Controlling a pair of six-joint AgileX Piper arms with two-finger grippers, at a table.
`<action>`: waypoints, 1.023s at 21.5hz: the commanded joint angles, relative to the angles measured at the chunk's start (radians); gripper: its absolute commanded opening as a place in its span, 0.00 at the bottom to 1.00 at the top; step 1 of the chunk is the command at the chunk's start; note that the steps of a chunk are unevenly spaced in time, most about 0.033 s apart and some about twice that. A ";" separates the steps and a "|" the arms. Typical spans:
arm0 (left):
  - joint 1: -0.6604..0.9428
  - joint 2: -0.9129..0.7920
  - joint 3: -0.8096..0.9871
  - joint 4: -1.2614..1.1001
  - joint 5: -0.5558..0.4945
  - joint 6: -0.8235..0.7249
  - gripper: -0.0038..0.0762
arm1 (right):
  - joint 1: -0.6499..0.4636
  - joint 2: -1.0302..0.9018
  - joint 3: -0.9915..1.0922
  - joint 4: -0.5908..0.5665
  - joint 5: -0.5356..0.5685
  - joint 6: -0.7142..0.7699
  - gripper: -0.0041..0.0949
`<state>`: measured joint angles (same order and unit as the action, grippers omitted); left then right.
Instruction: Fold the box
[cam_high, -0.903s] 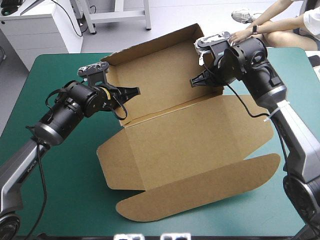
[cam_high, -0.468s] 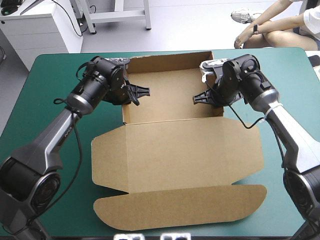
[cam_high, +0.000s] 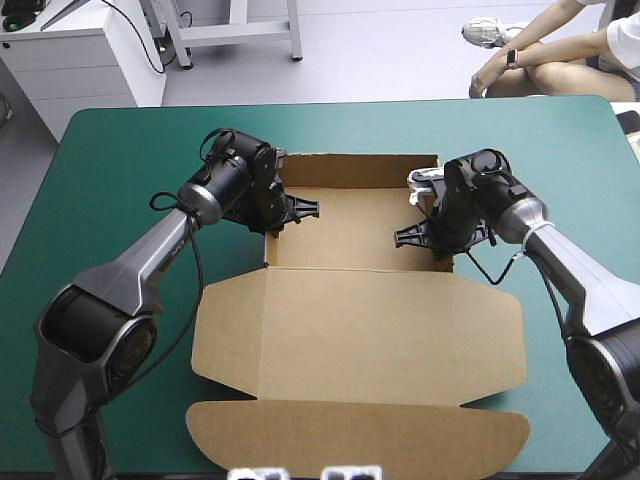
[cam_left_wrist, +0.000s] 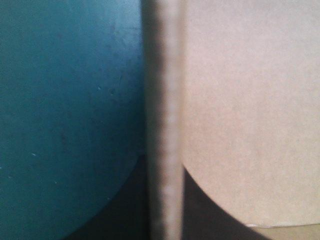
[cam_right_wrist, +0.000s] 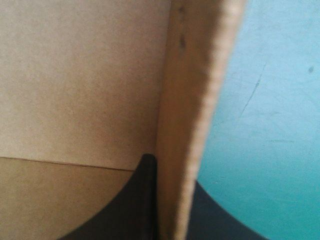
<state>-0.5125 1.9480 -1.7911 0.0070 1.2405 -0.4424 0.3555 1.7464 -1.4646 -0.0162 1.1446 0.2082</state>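
Now the left gripper (cam_high: 288, 210) pinches the nine-o'clock wall of the box (cam_high: 350, 235), the right gripper (cam_high: 418, 234) its three-o'clock wall, both nearly closed; lid (cam_high: 360, 330) flat toward six.

A brown board box (cam_high: 360, 320) lies at the middle of the teal-green cover (cam_high: 120, 150), half formed. Its far half is an open tray: the far wall and 2 side walls stand upright around a flat floor. The left side wall stands edge-on, pinched between the fingers of my left gripper (cam_high: 290, 212), and the right one likewise in my right gripper (cam_high: 415, 236). The near half lies flat: a wide lid panel, 2 small side flaps, and 1 long rounded flap nearest me.
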 joint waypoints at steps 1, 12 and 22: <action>-0.011 -0.063 -0.030 -0.007 0.047 0.005 0.04 | 0.004 -0.038 -0.014 0.009 -0.003 -0.045 0.02; -0.011 -0.063 0.137 -0.013 0.047 0.011 0.04 | 0.004 -0.038 -0.014 0.031 -0.109 0.027 0.02; -0.011 -0.063 0.135 -0.007 0.045 0.031 0.04 | -0.094 -0.038 -0.014 0.097 -0.074 -0.020 0.02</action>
<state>-0.5138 1.9369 -1.6414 -0.0207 1.1783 -0.4375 0.2808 1.7613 -1.4476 0.0770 1.1053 0.2006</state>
